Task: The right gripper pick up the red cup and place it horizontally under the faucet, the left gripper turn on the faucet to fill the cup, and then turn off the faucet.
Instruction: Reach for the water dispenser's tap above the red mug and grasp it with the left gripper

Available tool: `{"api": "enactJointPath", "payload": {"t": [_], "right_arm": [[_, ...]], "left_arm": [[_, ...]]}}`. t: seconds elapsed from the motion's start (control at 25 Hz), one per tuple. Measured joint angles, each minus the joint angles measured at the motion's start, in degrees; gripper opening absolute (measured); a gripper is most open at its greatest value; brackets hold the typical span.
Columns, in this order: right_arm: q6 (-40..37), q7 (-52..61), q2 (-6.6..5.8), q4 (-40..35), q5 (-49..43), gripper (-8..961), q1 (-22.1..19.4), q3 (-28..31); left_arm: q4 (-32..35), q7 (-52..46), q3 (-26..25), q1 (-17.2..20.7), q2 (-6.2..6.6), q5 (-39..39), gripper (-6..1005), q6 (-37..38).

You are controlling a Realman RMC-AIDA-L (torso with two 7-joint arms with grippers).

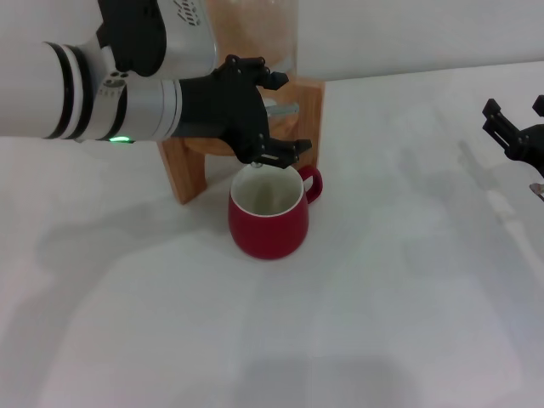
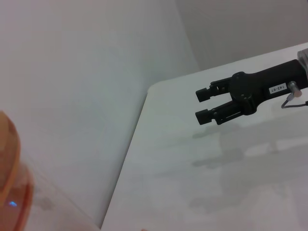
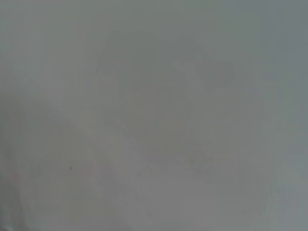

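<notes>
From my head camera, my left gripper [image 1: 280,115] sits at upper centre, its fingers spread around the faucet [image 1: 280,109] on the wooden stand [image 1: 191,166]. The red cup [image 1: 269,212] stands upright on the white table [image 1: 408,280] just below it, at the frame's centre. My right gripper [image 1: 515,119] waits at the right edge, fingers apart, well away from the cup.

My left wrist camera shows that right gripper [image 2: 202,105] at upper right, fingers parted and holding nothing.

My right wrist camera shows only plain pale surface.

Your left arm [image 1: 93,89] is white with black rings, a green light and a silver-grey wrist, ending in a black jointed left gripper [image 1: 276,115]. The right gripper [image 2: 204,106] (at three o'clock) is black with a small white label.
</notes>
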Motion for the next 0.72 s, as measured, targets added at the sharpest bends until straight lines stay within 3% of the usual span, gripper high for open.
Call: {"api": "enactJointPath", "payload": {"t": [0.72], "right_arm": [[0.00, 0.00, 0.01, 0.34, 0.00, 845, -0.05, 0.00]], "left_arm": [[-2.12, 1.99, 0.12, -0.19, 0.00, -0.24, 881, -0.54]]}}
